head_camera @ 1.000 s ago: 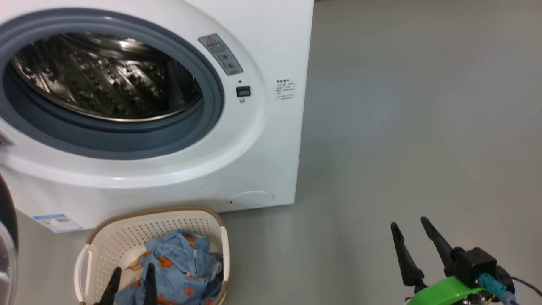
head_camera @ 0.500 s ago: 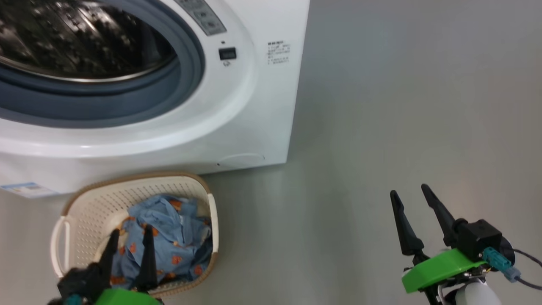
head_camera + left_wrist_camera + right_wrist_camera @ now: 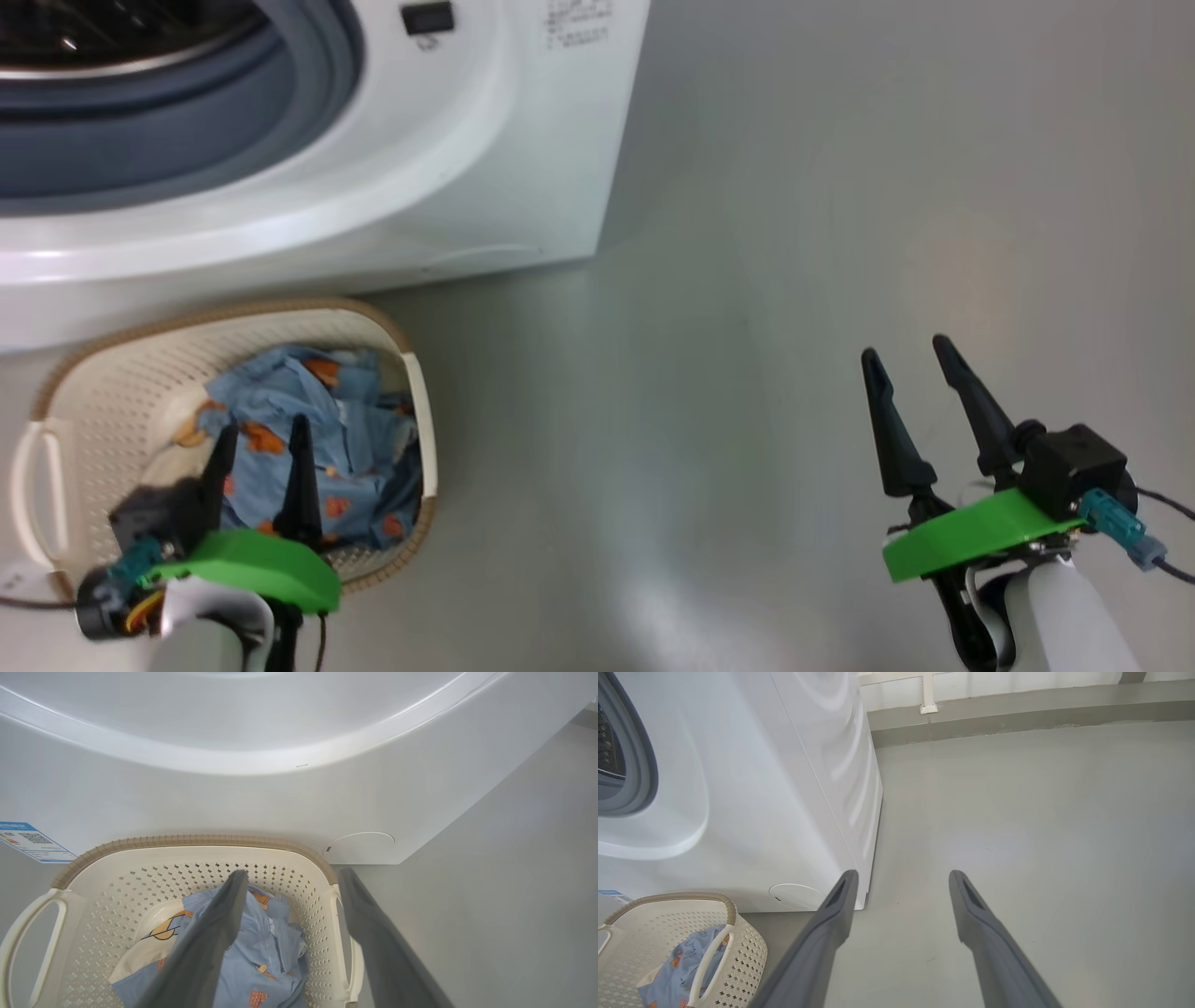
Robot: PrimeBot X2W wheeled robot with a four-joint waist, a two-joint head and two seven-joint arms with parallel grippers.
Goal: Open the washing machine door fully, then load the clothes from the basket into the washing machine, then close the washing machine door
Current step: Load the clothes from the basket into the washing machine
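One grey floor [image 3: 822, 187] under washing machine [image 3: 485, 159]

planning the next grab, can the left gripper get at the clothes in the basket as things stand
Probably yes: the left gripper hangs open by the basket, the clothes lie uncovered, nothing sits between; one finger lines up near the rim.

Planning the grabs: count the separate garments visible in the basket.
2: a light blue printed piece piled centre-right in the basket, and a cream piece showing at its left edge. More may lie hidden beneath.
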